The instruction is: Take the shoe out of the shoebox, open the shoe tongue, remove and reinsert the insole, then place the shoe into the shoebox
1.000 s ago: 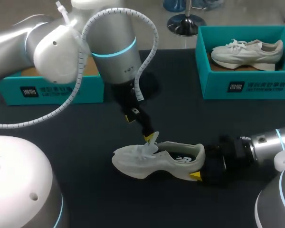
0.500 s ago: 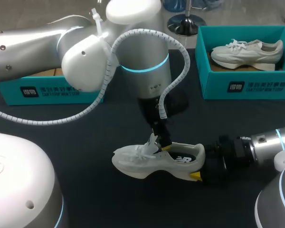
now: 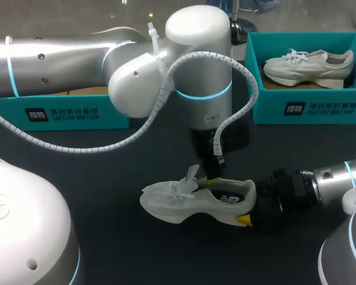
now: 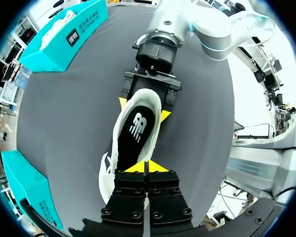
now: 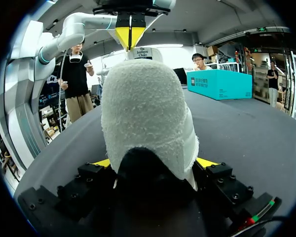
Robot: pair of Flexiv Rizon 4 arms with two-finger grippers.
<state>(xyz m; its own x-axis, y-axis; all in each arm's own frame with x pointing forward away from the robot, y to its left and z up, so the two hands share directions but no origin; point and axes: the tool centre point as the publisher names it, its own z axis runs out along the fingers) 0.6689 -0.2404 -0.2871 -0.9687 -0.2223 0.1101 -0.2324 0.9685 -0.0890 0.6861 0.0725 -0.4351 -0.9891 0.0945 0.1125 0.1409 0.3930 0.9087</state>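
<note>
A white shoe (image 3: 184, 202) lies on its sole on the dark table, toe to the left, its tongue standing up. My right gripper (image 3: 249, 206) holds the heel, one finger on each side; in its own wrist view the yellow tips flank the heel (image 5: 143, 123). My left gripper (image 3: 212, 178) comes down from above into the shoe's opening, just behind the tongue. Seen from the left wrist, its tips (image 4: 144, 167) are pressed together at the front end of the dark insole (image 4: 137, 131). Whether they pinch anything does not show.
A teal shoebox (image 3: 302, 110) at the back right holds a second white shoe (image 3: 308, 65). Another teal box (image 3: 65, 113) stands at the back left, partly behind my left arm. Dark table lies bare in front of the shoe.
My left arm has swung right, carrying its gripper from the tongue down into the shoe's opening, and its fingers have closed. The right arm and the shoe have stayed put.
</note>
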